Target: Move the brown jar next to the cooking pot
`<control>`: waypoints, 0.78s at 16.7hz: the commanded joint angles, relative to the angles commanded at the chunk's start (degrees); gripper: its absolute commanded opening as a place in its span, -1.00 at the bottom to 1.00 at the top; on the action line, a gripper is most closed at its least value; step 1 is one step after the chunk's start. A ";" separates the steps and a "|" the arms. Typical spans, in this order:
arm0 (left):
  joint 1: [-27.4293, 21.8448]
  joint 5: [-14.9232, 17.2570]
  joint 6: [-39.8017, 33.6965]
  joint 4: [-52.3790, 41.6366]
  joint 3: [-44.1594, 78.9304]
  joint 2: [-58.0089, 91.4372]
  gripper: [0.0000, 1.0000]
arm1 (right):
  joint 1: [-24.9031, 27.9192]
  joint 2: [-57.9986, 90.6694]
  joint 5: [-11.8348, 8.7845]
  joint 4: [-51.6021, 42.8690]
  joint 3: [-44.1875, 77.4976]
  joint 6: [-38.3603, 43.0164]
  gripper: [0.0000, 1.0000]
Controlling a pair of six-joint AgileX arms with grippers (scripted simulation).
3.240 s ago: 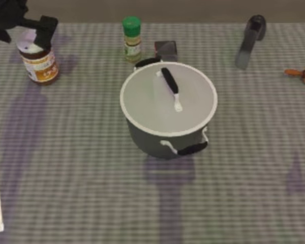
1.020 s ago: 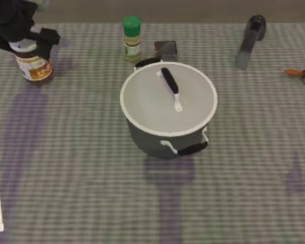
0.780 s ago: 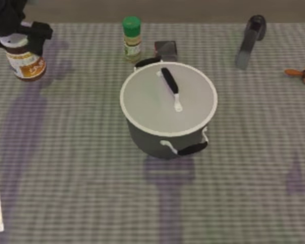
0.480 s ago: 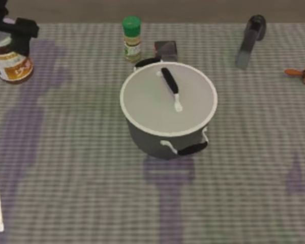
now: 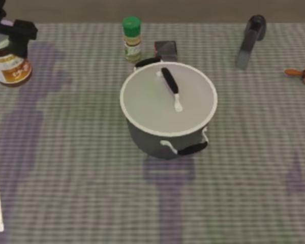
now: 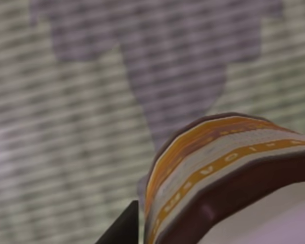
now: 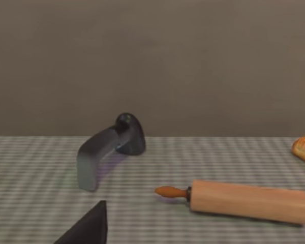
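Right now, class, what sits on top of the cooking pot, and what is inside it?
A flat white-rimmed lid with a black handle covers the cooking pot; its inside is hidden.

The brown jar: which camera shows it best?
The top view: the brown jar shows whole at the table's far left, lid gripped by the left gripper. The left wrist view shows only part of it close up. The right wrist view misses it.

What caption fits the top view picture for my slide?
Left gripper holds the brown jar at the table's far left, away from the cooking pot.
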 joint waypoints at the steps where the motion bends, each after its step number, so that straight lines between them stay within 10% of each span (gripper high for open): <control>1: -0.76 -0.43 -1.32 0.57 -0.93 -0.31 -1.00 | 0.00 0.00 0.00 0.00 0.00 0.00 1.00; 13: -18.16 -9.91 -32.58 13.45 -22.45 -8.01 -1.00 | 0.00 0.00 0.00 0.00 0.00 0.00 1.00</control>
